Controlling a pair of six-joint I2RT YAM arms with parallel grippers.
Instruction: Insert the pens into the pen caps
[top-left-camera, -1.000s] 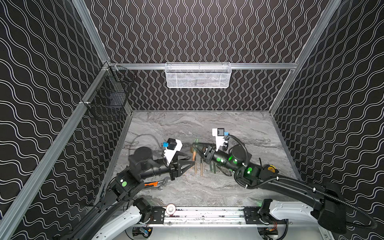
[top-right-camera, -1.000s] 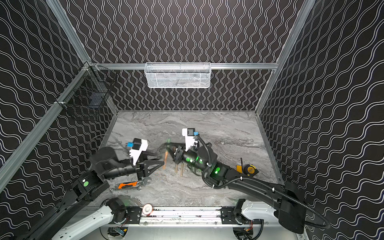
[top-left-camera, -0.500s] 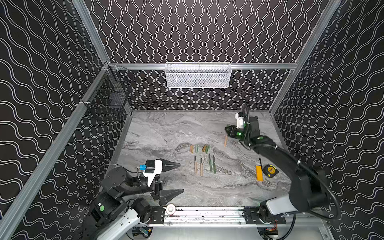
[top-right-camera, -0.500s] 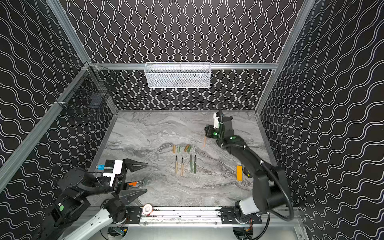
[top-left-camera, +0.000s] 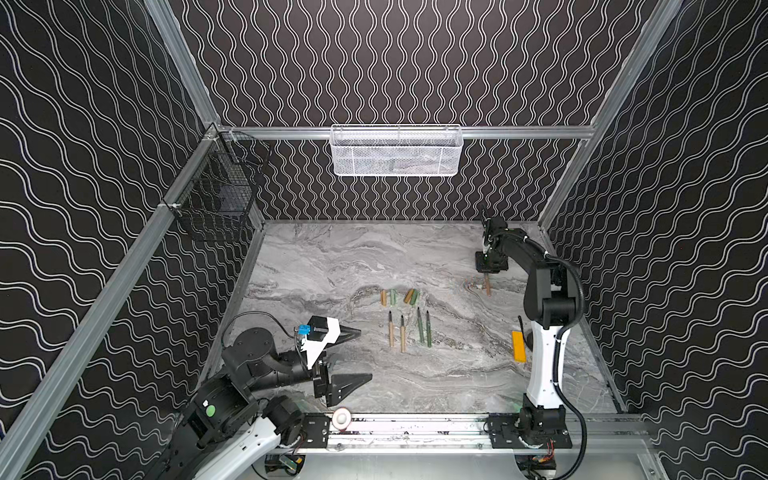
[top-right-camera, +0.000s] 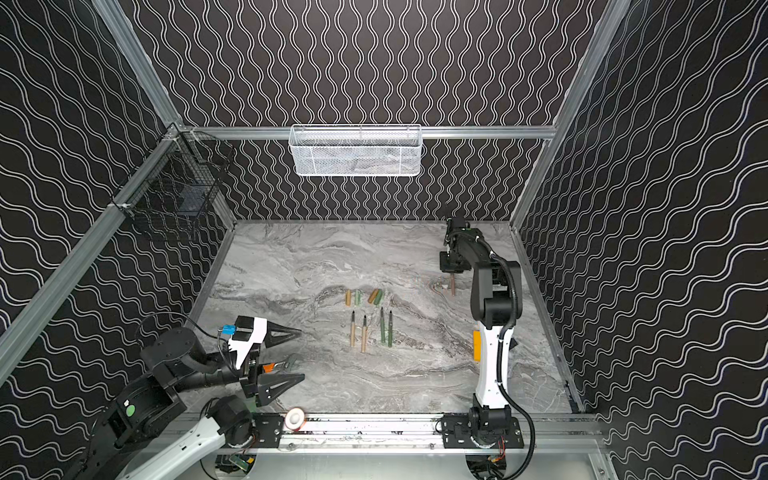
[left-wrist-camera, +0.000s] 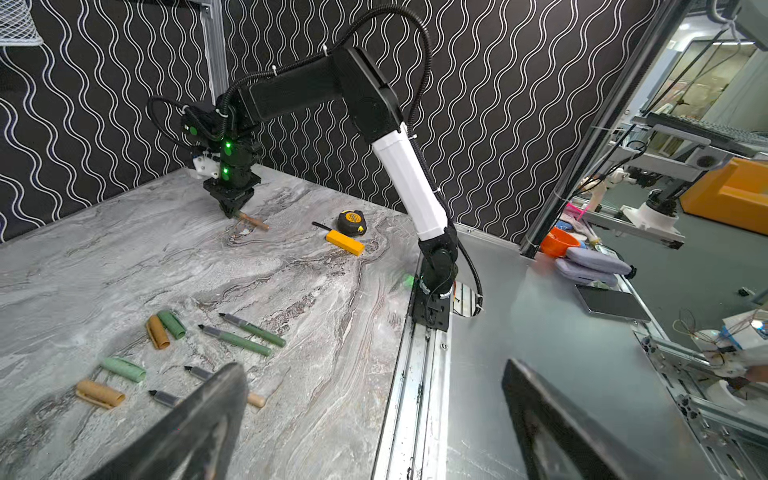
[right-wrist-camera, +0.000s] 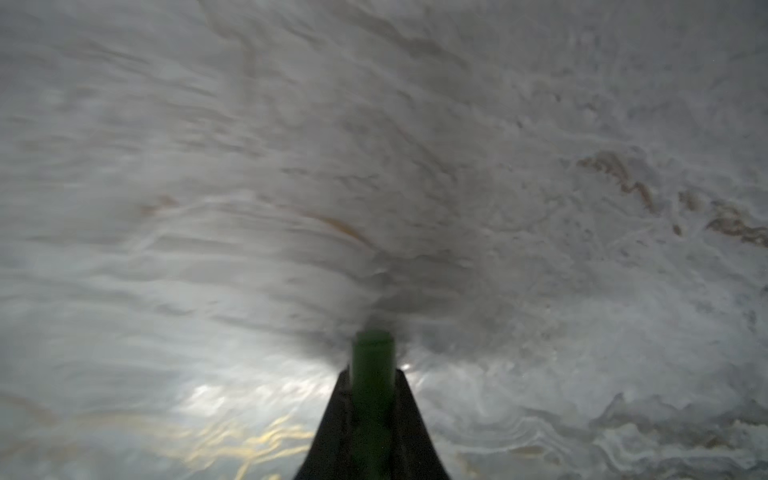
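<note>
Both arms have swung off the cap row (top-left-camera: 392, 296): your right gripper (top-left-camera: 485, 274), well right of it, pinches a tan pen (top-left-camera: 487, 286), seemingly capped; left gripper (top-left-camera: 365, 354) gapes empty. You're placing: lower, release.

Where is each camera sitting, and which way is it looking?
Both top views: high above the front rail, looking down at the table; left gripper open, right gripper shut on a pen.
Left wrist: on the left arm, looking across the table at the right arm; its own fingers show.
Right wrist: on the right arm, looking down at blurred table, close; its fingers pinch the pen.
Shared: top and left wrist views both show the caps and loose pens.
</note>
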